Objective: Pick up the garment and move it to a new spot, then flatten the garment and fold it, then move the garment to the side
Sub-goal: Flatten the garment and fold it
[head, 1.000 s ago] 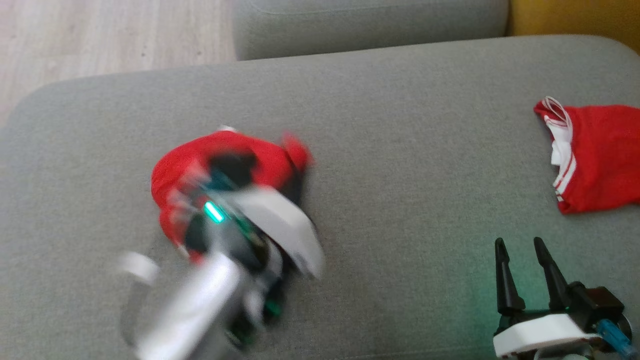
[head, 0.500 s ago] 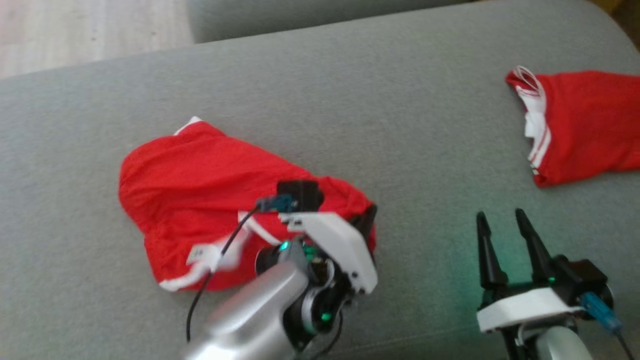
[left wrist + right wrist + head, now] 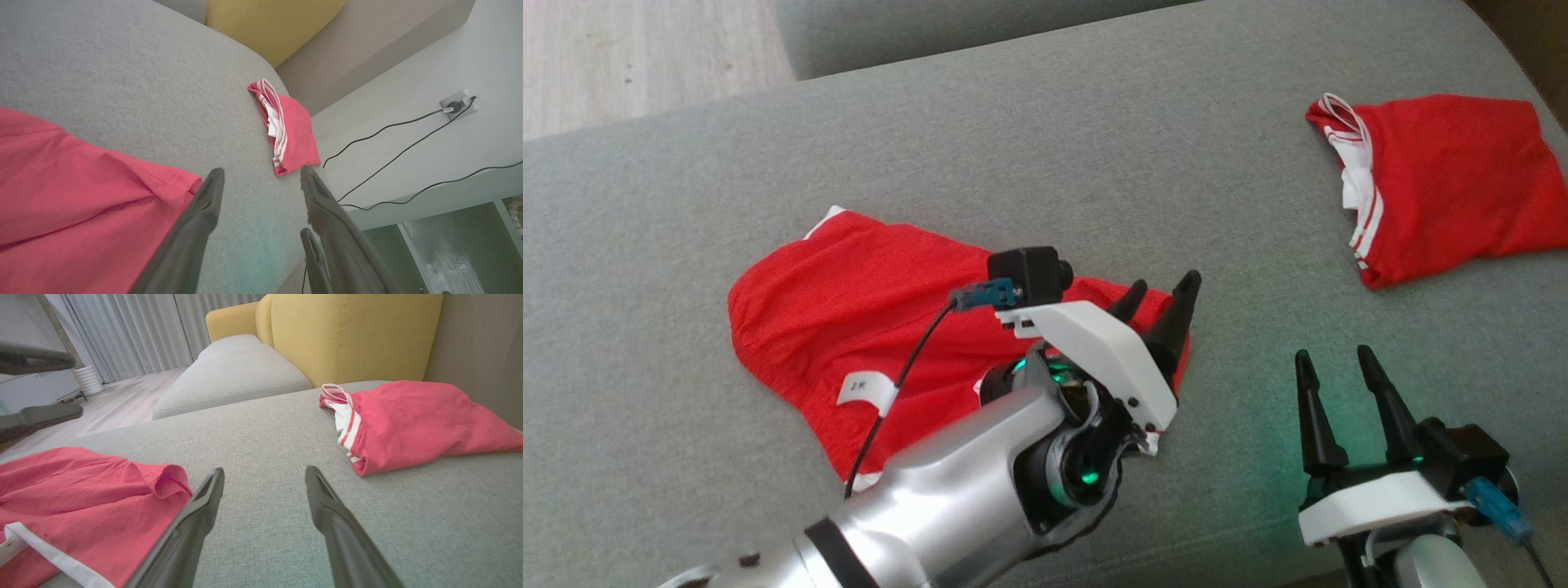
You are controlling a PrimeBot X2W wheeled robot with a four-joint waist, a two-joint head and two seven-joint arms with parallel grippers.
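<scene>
Beside parted left jaws, red garment (image 3: 849, 318)

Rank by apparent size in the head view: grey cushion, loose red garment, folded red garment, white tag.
1. grey cushion
2. loose red garment, partly hidden by the left arm
3. folded red garment
4. white tag

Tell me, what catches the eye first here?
A crumpled red garment lies left of centre on the grey sofa, with the open left tool at its right edge, gripping nothing. A second garment, red with white trim, lies folded at the far right, beyond the open right tool.
</scene>
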